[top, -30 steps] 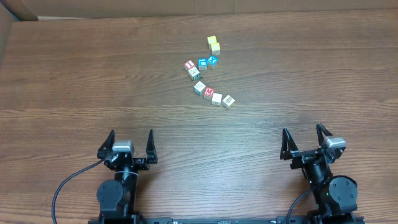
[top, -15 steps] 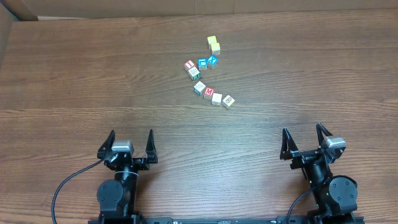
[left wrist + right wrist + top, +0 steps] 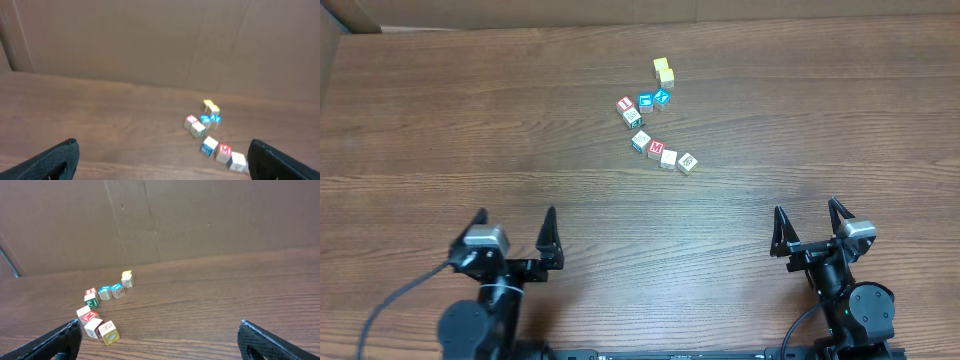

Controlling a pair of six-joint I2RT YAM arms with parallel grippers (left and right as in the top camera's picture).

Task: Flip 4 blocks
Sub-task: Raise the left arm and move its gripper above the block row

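The left wrist view is blurred, and a finger (image 3: 280,160) of the left tool (image 3: 514,218) hides the right end of the row there. Most letters are too small to read, save a red M seen from overhead. The blocks (image 3: 656,148), tiny pale-wood cubes with whitish framed faces, lie toward 12 o'clock on the wood-grain surface (image 3: 440,120). Their row slants from 10 to 4 o'clock; a single cube shows no long axis. Two blue-faced cubes (image 3: 646,101) and two yellow cubes (image 3: 663,70) sit just beyond. The left tool at 7 o'clock and the right tool (image 3: 806,212) at 5 o'clock have black pointed fingers spread wide, gripping nothing, well apart from the blocks. Brown cardboard (image 3: 150,220) backs the surface.
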